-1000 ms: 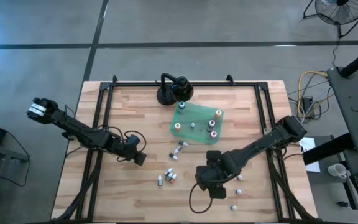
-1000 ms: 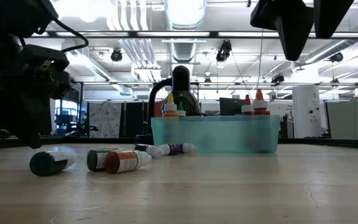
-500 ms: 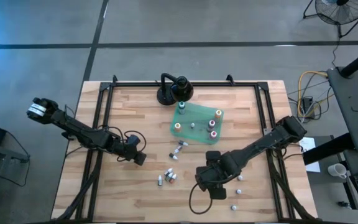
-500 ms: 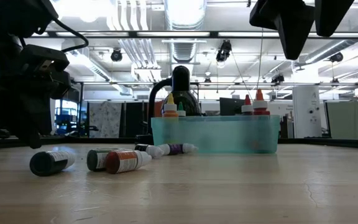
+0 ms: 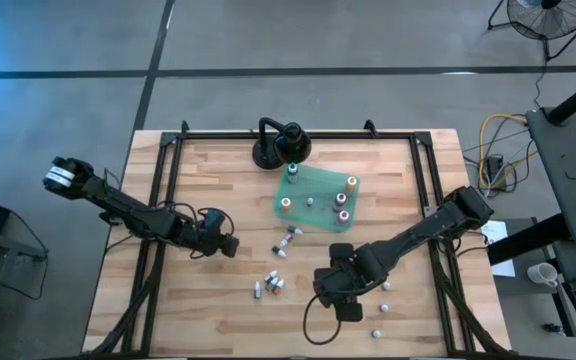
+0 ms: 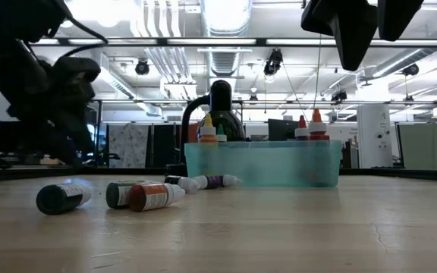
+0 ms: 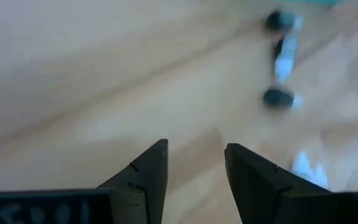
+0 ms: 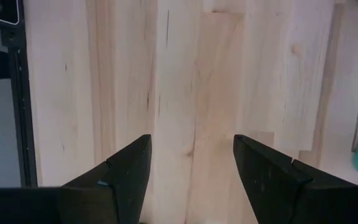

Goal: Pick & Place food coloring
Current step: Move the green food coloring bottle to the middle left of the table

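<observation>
High view shows you partway done — about six bottles stand in the green bin (image 5: pixel 317 202), while about eight more (image 5: pixel 270 285) lie loose on the table (image 5: pixel 208 305). Your left gripper (image 5: pixel 227 244) and right gripper (image 5: pixel 328 292) are both open and empty, hovering near the strays — those are what's left.

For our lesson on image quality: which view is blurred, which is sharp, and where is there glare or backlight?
Left wrist view: smeared, the bottles only dark and white streaks. Right wrist view: sharp, wood grain on the table clear. Low view: bright ceiling lights leave the left arm a silhouette. High view: blue glare at the left edge.
</observation>
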Motion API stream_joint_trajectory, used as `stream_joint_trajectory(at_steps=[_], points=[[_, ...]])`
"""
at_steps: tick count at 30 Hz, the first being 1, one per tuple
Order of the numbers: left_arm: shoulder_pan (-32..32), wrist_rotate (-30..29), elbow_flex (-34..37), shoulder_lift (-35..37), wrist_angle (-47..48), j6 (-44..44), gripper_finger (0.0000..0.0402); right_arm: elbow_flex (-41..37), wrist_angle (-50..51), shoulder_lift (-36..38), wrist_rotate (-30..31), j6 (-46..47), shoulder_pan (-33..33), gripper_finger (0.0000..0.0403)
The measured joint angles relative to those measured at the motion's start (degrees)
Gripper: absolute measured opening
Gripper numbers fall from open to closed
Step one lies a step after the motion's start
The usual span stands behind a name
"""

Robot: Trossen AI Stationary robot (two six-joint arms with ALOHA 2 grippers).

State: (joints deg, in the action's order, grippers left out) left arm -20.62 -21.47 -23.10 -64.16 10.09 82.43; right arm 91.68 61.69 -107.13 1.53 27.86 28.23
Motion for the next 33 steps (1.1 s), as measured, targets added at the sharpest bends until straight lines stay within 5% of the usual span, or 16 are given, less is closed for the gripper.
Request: stream_joint_trajectory(at_steps=[5, 10, 19, 25, 33], points=[[0.0, -2.0, 0.0, 0.0, -9.7, 0.4, 0.0133, 0.0, -1.1, 0.0, 0.0, 0.0, 0.0, 0.0219], [-1.1, 4.7, -2.3, 0.0, -18.8, -15.5, 0.0133, 0.0, -1.3, 0.0, 0.0, 0.0, 0.0, 0.0219], [-2.7, 16.9, -10.4, 0.0, -9.1, -36.5, 0.0133, 0.0, -2.7, 0.0, -1.2, 2.2, -0.2, 0.0219], [-6.1, 17.6, -15.7, -1.3, 4.2, -62.7, 0.0133, 0.0, -2.0, -0.1, -4.0, 1.7, 0.2, 0.0219], [-7.2, 17.6, -19.5, -11.6, 5.5, -91.9, 0.0133, 0.0, -2.0, -0.1, -8.7, 7.1, 2.2, 0.0219]])
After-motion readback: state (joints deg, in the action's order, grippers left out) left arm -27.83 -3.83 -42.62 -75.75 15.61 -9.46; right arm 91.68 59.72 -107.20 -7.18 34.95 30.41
